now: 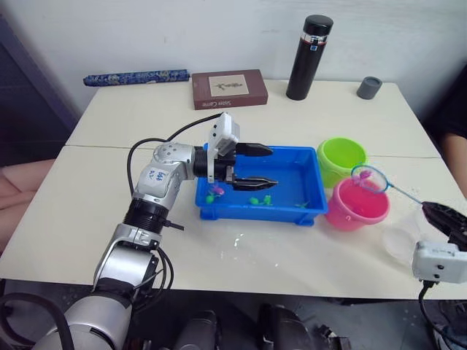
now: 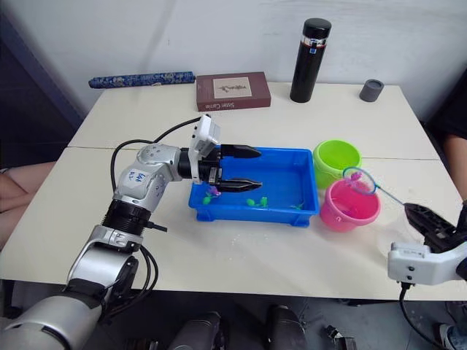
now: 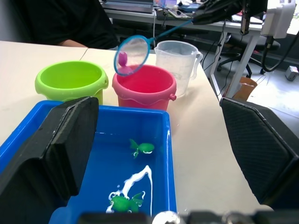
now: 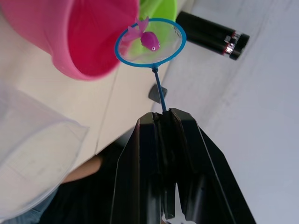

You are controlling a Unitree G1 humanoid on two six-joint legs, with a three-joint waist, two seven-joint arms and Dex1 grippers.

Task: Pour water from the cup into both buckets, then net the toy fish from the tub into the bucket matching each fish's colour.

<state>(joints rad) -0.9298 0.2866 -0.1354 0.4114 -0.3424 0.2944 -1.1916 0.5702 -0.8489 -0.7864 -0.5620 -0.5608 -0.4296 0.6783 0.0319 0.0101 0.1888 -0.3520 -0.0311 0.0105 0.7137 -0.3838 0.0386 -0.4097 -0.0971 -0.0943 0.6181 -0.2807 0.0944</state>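
Observation:
The blue tub [image 1: 255, 214] sits mid-table with green toy fish [image 3: 142, 147] and a pink one [image 1: 217, 191] in shallow water. My left gripper [image 1: 266, 166] hangs open over the tub's left part, holding nothing. To the tub's right stand the green bucket [image 1: 341, 158] and the pink bucket [image 1: 357, 205]. My right gripper [image 4: 163, 112] is shut on the thin handle of a blue-rimmed net [image 1: 368, 179], whose hoop hovers over the pink bucket with a pink fish [image 4: 150, 41] in it. The clear cup [image 3: 176, 58] stands just right of the pink bucket.
A black flask [image 1: 309, 57], a small grey cap [image 1: 369, 87], a brown book [image 1: 228, 89] and a blue patterned roll [image 1: 136, 76] line the table's far side. A person in dark clothing [image 3: 65, 21] sits at the table's right side.

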